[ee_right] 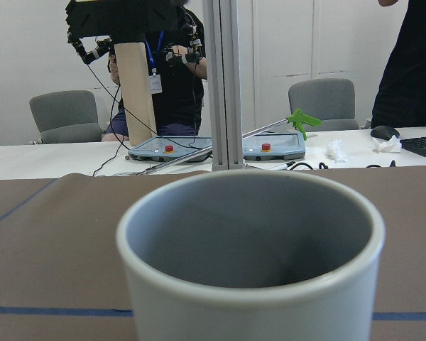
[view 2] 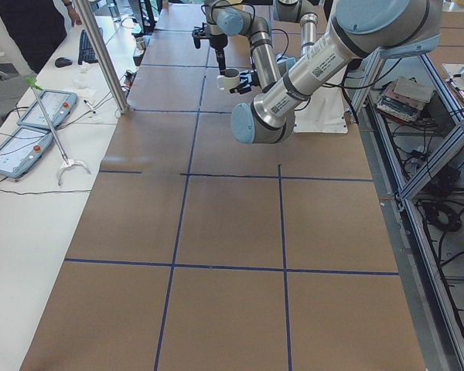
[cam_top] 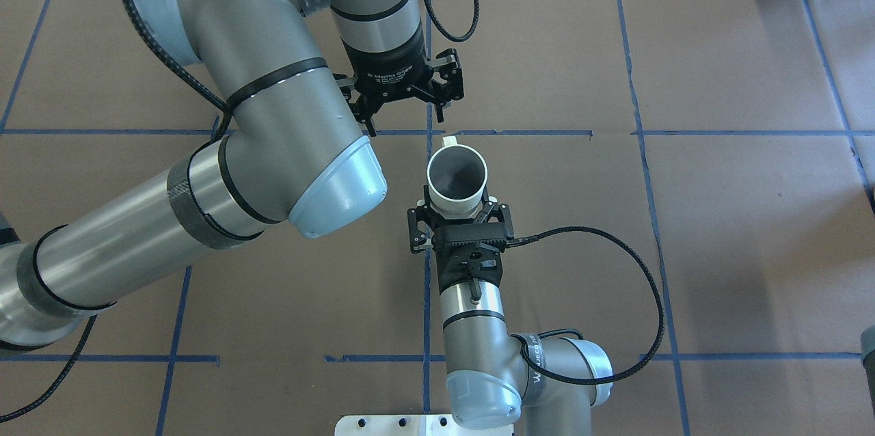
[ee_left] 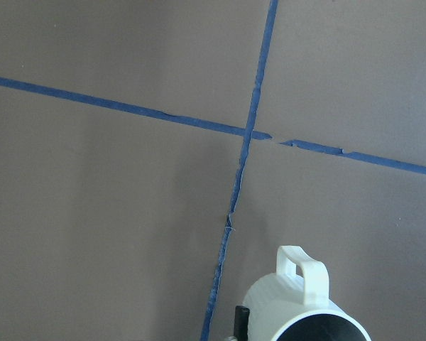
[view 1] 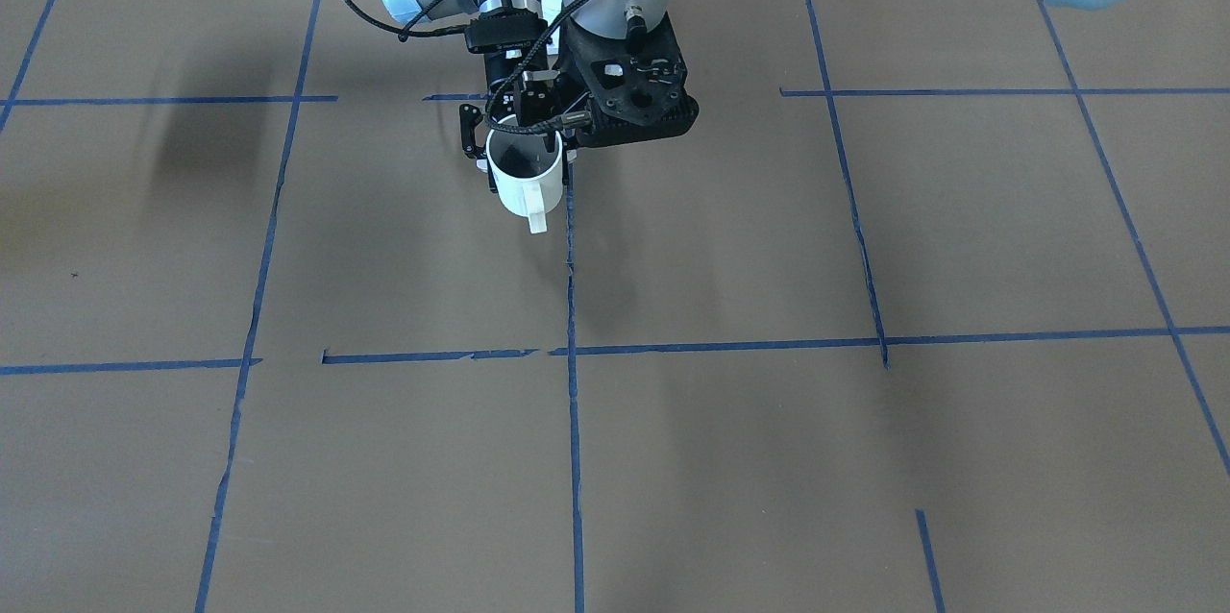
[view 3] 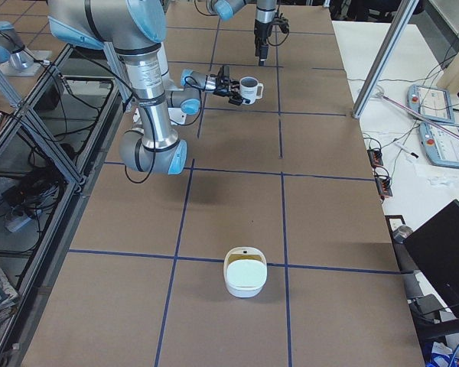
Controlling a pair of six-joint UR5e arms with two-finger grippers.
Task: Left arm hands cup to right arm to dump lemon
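The white smooth cup (cam_top: pixel 456 180) is held upright above the table, handle pointing away from the robot. My right gripper (cam_top: pixel 456 207) is shut on the cup's body from the robot's side. The right wrist view is filled by the cup's rim (ee_right: pixel 248 249) and shows a grey inside with no lemon to be seen. My left gripper (cam_top: pixel 405 123) points down, open and empty, just beyond the handle and apart from it. The left wrist view shows the cup (ee_left: pixel 305 305) at its bottom edge. The exterior right view shows the cup (view 3: pixel 249 88) with the left gripper (view 3: pixel 261 52) behind it.
Brown table paper with a blue tape grid (view 1: pixel 573 354). A white bowl with pale yellow contents (view 3: pixel 245 279) stands far along the table on the robot's right side. A metal post (view 3: pixel 382 53), control tablets (view 3: pixel 436 115) and people are beyond the far edge.
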